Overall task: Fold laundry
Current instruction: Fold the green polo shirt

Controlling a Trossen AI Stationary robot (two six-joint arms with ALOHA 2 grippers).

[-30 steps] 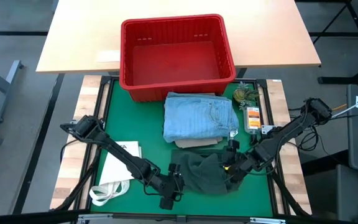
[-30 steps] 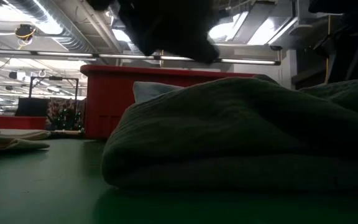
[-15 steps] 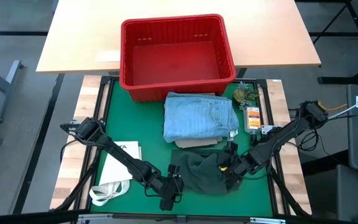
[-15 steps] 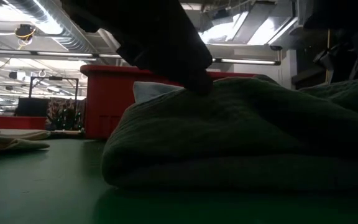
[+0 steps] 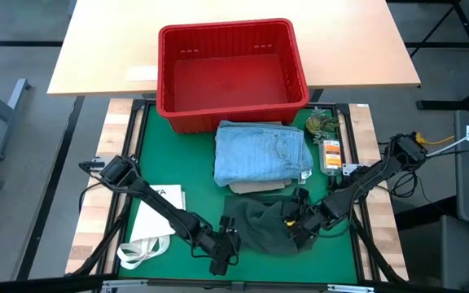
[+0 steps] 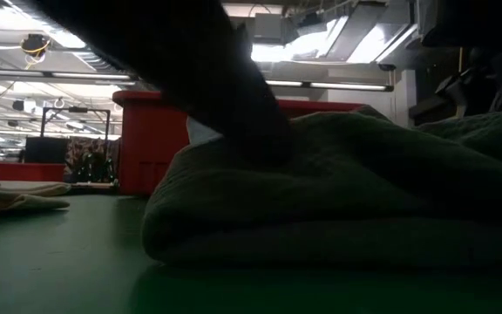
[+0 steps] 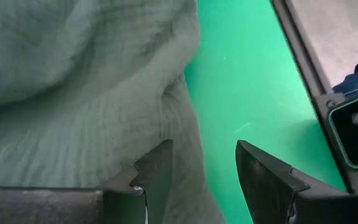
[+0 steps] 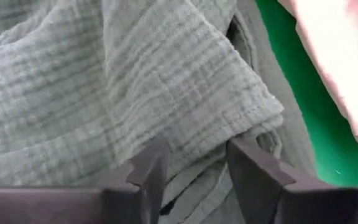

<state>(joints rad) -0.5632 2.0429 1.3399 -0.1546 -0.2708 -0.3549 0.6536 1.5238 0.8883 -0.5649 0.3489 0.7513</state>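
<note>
With fingers parted, our left gripper (image 5: 228, 242) and right gripper (image 5: 297, 230) straddle opposite edges of the crumpled dark green-grey crinkled cloth garment (image 5: 260, 225) at the green mat's (image 5: 177, 159) near edge, seemingly poised to pinch its hems for folding.

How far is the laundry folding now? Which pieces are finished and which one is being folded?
Done, it seems: the light blue piece lies folded on a beige piece, in front of the empty red basket. In hand: the dark green-grey piece is bunched, with the left gripper open at its edge and the right gripper open around a hem. Left: finishing this fold. No other unfolded garment shows.
</note>
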